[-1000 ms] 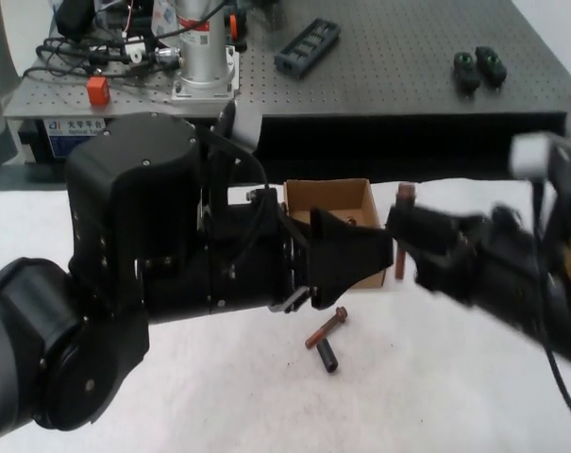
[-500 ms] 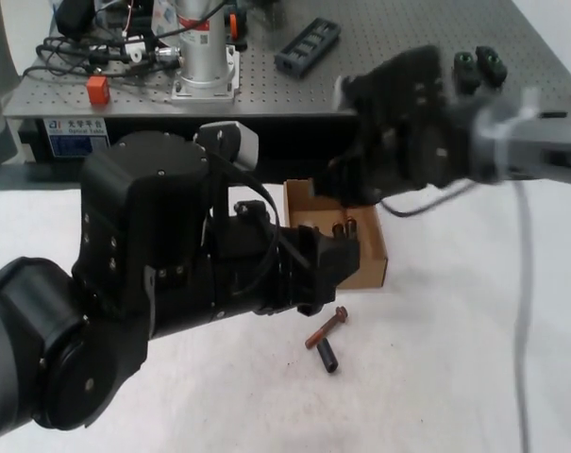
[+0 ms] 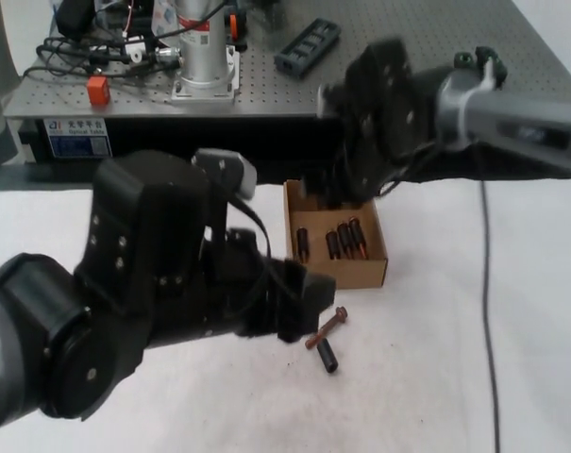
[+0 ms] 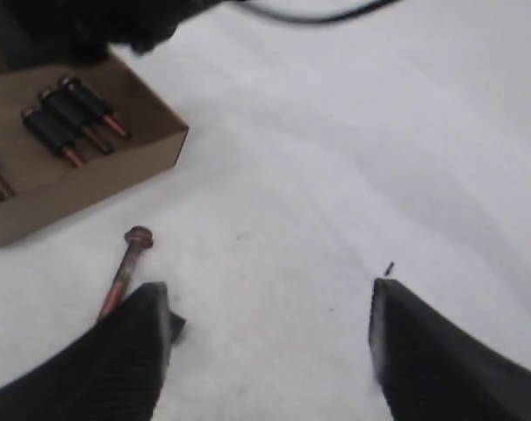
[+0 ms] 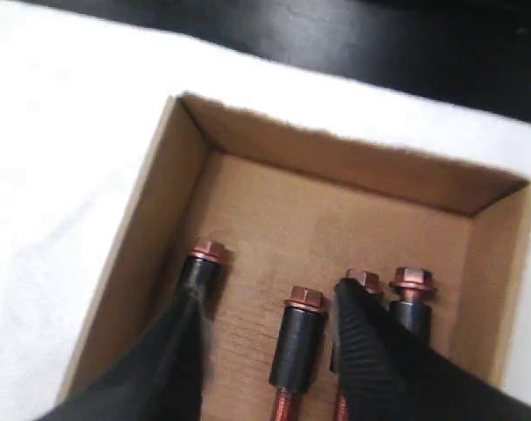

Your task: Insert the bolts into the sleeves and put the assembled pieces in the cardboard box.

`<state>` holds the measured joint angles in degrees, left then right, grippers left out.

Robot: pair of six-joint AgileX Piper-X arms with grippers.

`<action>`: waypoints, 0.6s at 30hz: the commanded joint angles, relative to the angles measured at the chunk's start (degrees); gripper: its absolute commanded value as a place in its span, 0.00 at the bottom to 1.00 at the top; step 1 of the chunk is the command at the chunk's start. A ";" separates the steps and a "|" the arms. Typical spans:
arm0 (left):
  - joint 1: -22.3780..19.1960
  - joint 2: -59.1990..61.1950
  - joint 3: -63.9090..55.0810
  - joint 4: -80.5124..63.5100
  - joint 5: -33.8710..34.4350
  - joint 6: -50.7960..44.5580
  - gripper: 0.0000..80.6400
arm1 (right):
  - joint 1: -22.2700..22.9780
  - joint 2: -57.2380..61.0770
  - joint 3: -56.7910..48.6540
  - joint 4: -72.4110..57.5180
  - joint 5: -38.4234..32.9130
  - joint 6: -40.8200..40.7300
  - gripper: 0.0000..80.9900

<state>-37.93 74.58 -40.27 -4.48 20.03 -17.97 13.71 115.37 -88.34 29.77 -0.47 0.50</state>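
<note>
The right gripper point(image 5: 269, 294) is seen with its fingers point(image 5: 370, 351) spread apart and nothing clamped between them. It is held above the cardboard box point(image 5: 151, 228), toward the box's far side in the high view. Below it, four assembled pieces point(image 5: 298, 338) are laid side by side on the box floor, with their copper bolt heads turned toward the far wall. One of them is partly hidden behind a finger.

The left gripper point(image 4: 265, 351) is likewise parted and empty. It is held low over the white cloth point(image 4: 353, 158), near the box on the side closer to the arms. A loose bolt point(image 4: 125, 272) is laid on the cloth by one of its fingers, apart from the box. In the high view a loose black sleeve point(image 3: 327, 356) is found just beside the threaded end of that bolt; whether the two are touching cannot be told. Beyond the cloth a perforated metal table point(image 3: 408, 66) is seen.
</note>
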 commanded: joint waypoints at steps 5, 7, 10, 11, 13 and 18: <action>0.85 12.32 -8.54 13.07 -0.31 16.03 0.46 | -0.58 -23.29 13.80 0.77 1.65 -0.14 0.36; 0.85 16.53 -13.38 18.32 -0.69 21.04 0.45 | -0.58 -29.37 19.86 0.75 2.42 0.72 0.36; 0.85 23.40 -23.60 26.54 -2.27 26.15 0.45 | -0.58 -39.61 29.22 0.75 2.05 3.84 0.36; 0.85 25.95 -27.46 29.48 -2.49 27.46 0.45 | -0.58 -42.79 32.35 0.75 1.93 5.24 0.36; 0.85 30.60 -34.46 34.78 -3.10 28.85 0.45 | -0.58 -48.37 38.25 0.75 0.47 6.68 0.36; 0.01 41.68 -50.64 49.05 -6.13 33.99 0.45 | -0.58 -59.03 48.11 5.59 -1.25 9.49 0.36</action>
<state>-37.19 101.56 -67.74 24.67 18.04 7.61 13.37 60.21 -42.79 33.39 -0.86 8.56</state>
